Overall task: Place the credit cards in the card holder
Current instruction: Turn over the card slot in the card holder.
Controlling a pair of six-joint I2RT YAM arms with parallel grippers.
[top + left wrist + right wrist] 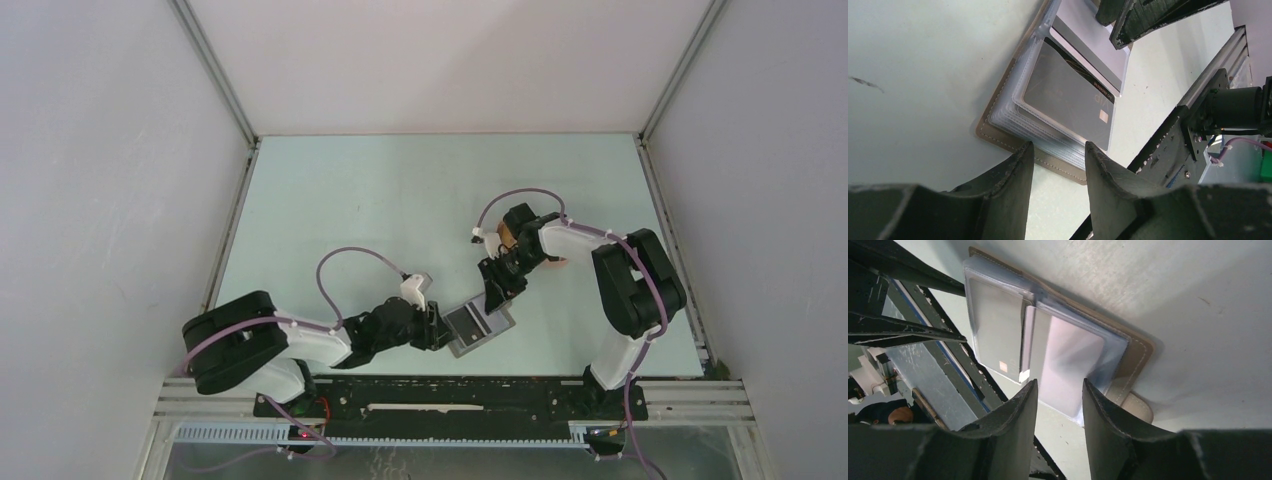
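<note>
The card holder [480, 328] lies open on the table near the front edge, its clear sleeves facing up. In the left wrist view its tan stitched cover [998, 137] shows, with a dark credit card [1068, 97] inside a sleeve. The right wrist view shows the same dark card [995, 330] and a pale card [1068, 357] in the neighbouring sleeve. My left gripper [440, 330] [1058, 150] stands open at the holder's left edge, gripping nothing. My right gripper [495, 290] [1058, 387] hovers open over the holder's far edge, nothing clamped.
A peach-coloured thing [553, 262] shows partly behind the right arm. The black and metal rail [450, 395] [1208, 75] runs along the table's front edge, close to the holder. White walls enclose the table on three sides.
</note>
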